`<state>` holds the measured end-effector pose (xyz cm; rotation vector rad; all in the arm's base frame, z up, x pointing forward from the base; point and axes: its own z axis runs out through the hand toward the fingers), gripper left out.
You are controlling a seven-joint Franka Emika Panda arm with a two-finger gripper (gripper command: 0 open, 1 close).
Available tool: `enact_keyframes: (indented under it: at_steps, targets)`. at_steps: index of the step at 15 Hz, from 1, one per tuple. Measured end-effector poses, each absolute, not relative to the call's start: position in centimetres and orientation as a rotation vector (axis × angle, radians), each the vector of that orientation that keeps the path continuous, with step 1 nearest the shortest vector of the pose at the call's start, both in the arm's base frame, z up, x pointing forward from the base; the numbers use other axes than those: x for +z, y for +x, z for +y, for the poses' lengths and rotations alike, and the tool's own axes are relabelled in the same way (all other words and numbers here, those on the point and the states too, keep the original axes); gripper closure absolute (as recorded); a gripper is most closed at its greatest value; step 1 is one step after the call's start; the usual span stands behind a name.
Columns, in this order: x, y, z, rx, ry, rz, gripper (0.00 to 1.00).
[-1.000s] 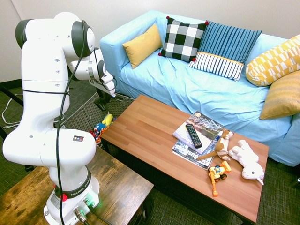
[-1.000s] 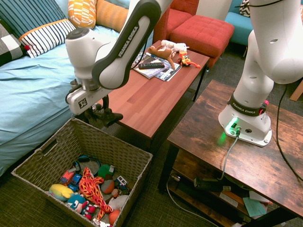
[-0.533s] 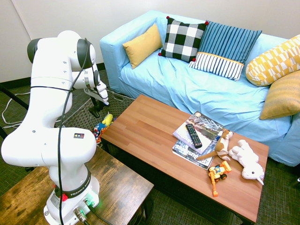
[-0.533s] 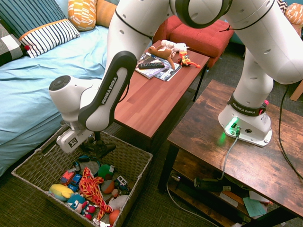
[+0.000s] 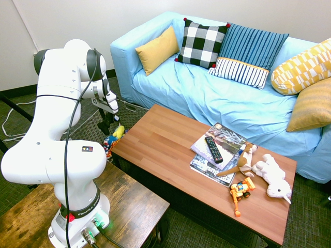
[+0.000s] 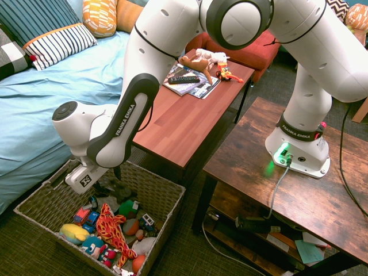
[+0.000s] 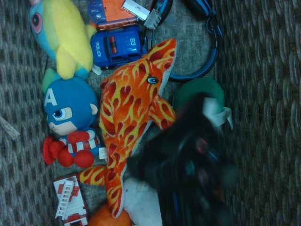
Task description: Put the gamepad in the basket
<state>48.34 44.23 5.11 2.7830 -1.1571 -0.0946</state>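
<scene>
In the second exterior view's lower left, the claw (image 6: 108, 185) is at the wicker basket (image 6: 158, 183); it is partly open. The dark gamepad (image 7: 188, 165), blurred in the wrist view, shows against the basket's toys, partly covering the flame-patterned dolphin (image 7: 129, 106).

Two magazines (image 5: 212, 165) are being held up by the coffee table (image 5: 160, 138), one overlapping the other, and on top of them the remote (image 5: 213, 150) is being shown off! Just beside the magazines, a brown soft toy (image 5: 245, 161) is being displayed, with a white soft toy (image 5: 272, 175) being kept near it. Near them both, an orange toy vehicle (image 5: 240, 191) is also being supported by the wood.
</scene>
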Motion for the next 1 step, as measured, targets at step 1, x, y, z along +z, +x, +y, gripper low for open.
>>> enact_keyframes:
  at_steps: [1]
  targets:
    - [5.07,48.31,44.24,-0.098,2.78,-1.15,0.0]
